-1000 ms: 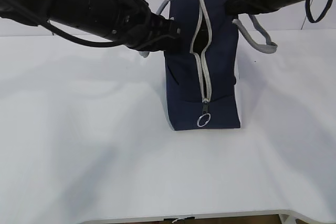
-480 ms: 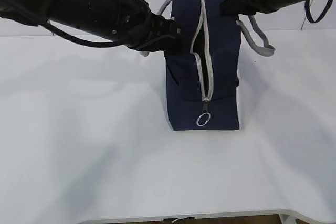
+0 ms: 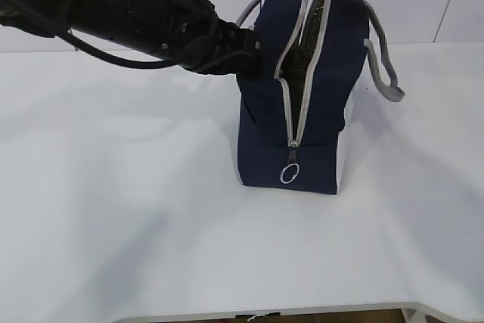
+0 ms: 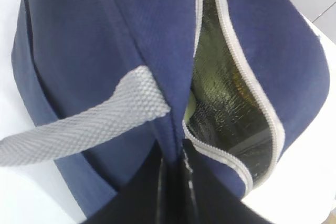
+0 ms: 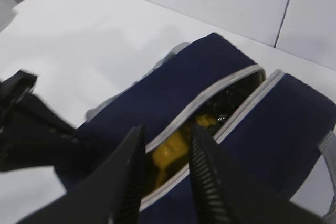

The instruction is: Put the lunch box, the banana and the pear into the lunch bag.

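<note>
The lunch bag [image 3: 299,104] stands unzipped with yellow fruit [image 5: 170,153] inside it, so packing looks nearly done; the left gripper [image 4: 173,182] is clamped on its rim; the right gripper [image 5: 165,182] hangs above, jaws apart, empty.

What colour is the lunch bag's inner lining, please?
Shiny, crinkled, dark foil-like inner lining of the lunch bag; clearest in the left wrist view.

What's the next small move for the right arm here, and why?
Probably lift the right hand a little further clear of the lunch bag. It hovers open and empty above the unzipped slot, where something yellow already lies. The left hand pinches the bag's edge by the opening.
</note>
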